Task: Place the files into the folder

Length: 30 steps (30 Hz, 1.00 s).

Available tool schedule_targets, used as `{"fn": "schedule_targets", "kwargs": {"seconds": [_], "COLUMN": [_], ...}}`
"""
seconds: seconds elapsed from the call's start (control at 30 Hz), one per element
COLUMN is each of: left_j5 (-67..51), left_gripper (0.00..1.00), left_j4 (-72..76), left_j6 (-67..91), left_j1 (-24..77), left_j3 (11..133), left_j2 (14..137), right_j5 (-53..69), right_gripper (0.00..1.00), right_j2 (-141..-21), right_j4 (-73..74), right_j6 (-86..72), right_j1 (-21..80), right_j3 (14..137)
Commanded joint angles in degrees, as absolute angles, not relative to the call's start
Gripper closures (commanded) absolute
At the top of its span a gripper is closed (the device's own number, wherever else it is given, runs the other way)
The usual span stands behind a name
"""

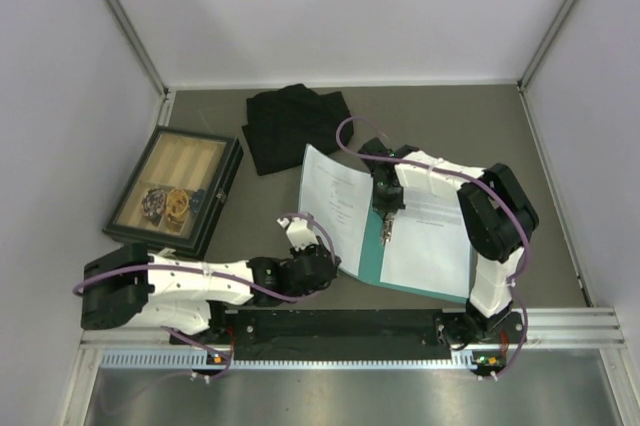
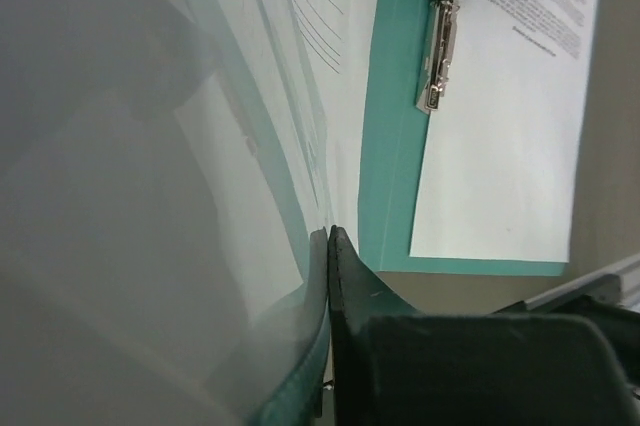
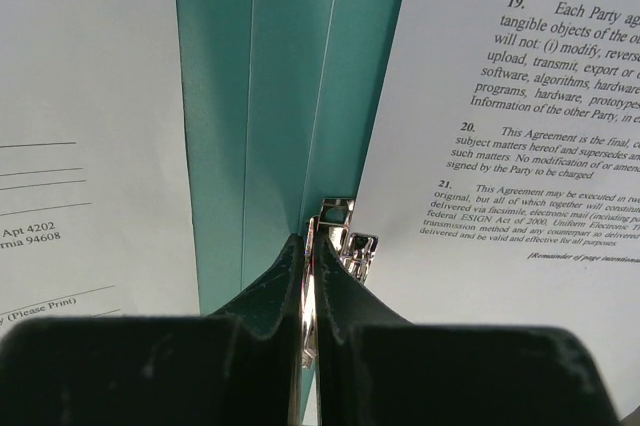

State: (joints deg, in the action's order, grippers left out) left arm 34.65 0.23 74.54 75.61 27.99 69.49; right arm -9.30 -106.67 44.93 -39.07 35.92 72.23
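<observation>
Left gripper (image 1: 318, 258), top view: clenched on the lower edge of the folder (image 1: 372, 251), holding its left cover (image 1: 322, 168) tilted up off the table (image 1: 540, 166).
Right gripper (image 1: 386, 228), top view: closed, tips down on the spine of the folder.
Files, top view: left sheet (image 1: 335, 201) rests against the raised cover; right sheet (image 1: 430, 236) lies flat on the right half.
Left wrist view, grip: one finger (image 2: 345, 286) presses against the cover edge; the opposing finger is hidden behind the cover.
Left wrist view, clip (image 2: 440, 56): at the spine, beside the left edge of the right sheet, with the right gripper above it.
Right wrist view, grip: jaws pinched together on the metal clip (image 3: 345, 236); teal spine between the two sheets.
Progress, judged: both sheets are inside the open folder.
Remaining, judged: secure the sheets at the clip if required, then lower the left cover to shut the folder.
</observation>
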Motion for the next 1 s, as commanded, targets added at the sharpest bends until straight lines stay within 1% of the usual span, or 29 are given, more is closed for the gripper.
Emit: {"fn": "schedule_targets", "kwargs": {"seconds": [0.0, 0.07, 0.2, 0.27, 0.33, 0.37, 0.4, 0.43, 0.47, 0.53, 0.57, 0.63, 0.67, 0.73, 0.77, 0.97], "left_j5": [40.24, 45.49, 51.41, 54.38, 56.07, 56.60, 57.38, 57.74, 58.27, 59.50, 59.94, 60.55, 60.73, 60.21, 60.12, 59.51], "left_gripper": [1.00, 1.00, 1.00, 1.00, 1.00, 1.00, 1.00, 1.00, 1.00, 1.00, 1.00, 1.00, 1.00, 1.00, 1.00, 1.00], "left_j4": [-8.83, -11.94, -18.43, -19.07, -20.12, -19.52, -19.34, -19.60, -20.03, -21.44, -21.45, -21.53, -21.62, -21.53, -21.45, -23.11], "left_j6": [68.39, 67.68, 64.78, 61.38, 59.51, 55.50, 53.89, 52.48, 50.30, 49.40, 47.57, 46.06, 45.01, 44.13, 43.51, 42.71], "left_j1": [77.78, 79.45, 80.07, 80.07, 80.07, 80.07, 80.07, 80.07, 80.07, 80.16, 80.16, 80.07, 80.07, 80.07, 80.07, 80.16], "left_j3": [34.71, 37.00, 38.49, 38.67, 38.85, 38.85, 38.93, 39.28, 39.64, 40.77, 41.04, 41.92, 42.27, 43.67, 44.20, 47.81], "left_j2": [72.33, 73.39, 74.18, 73.74, 73.30, 73.21, 73.21, 73.47, 73.65, 74.35, 74.62, 75.40, 75.67, 76.72, 77.25, 81.82], "right_j5": [-2.56, -1.94, 2.01, 3.51, 3.26, 2.99, 2.81, 2.64, 2.90, 3.08, 3.25, 2.21, 1.68, 0.18, -1.48, -6.33], "right_gripper": [1.00, 1.00, 1.00, 1.00, 0.91, 0.86, 0.75, 0.69, 0.58, 0.44, 0.31, 0.19, 0.11, 0.03, 0.01, 0.01], "right_j2": [-105.02, -105.99, -108.45, -108.90, -108.11, -107.67, -107.06, -106.27, -104.26, -101.61, -98.82, -96.08, -94.67, -91.07, -90.01, -83.59], "right_j4": [40.70, 40.08, 38.41, 39.11, 40.95, 42.70, 43.50, 44.11, 44.47, 44.65, 44.56, 45.17, 45.61, 47.98, 49.12, 53.97], "right_j6": [-36.74, -36.48, -36.91, -36.91, -37.18, -37.18, -37.26, -37.70, -37.71, -37.53, -37.27, -37.00, -36.91, -36.83, -37.00, -40.69], "right_j1": [36.65, 36.91, 37.18, 37.27, 37.26, 37.09, 37.00, 36.22, 35.78, 34.46, 34.02, 33.05, 32.87, 32.70, 32.70, 32.43], "right_j3": [73.55, 74.79, 79.78, 81.64, 84.45, 85.07, 85.95, 85.87, 85.61, 83.51, 82.54, 80.43, 79.81, 79.98, 80.94, 87.09]}}
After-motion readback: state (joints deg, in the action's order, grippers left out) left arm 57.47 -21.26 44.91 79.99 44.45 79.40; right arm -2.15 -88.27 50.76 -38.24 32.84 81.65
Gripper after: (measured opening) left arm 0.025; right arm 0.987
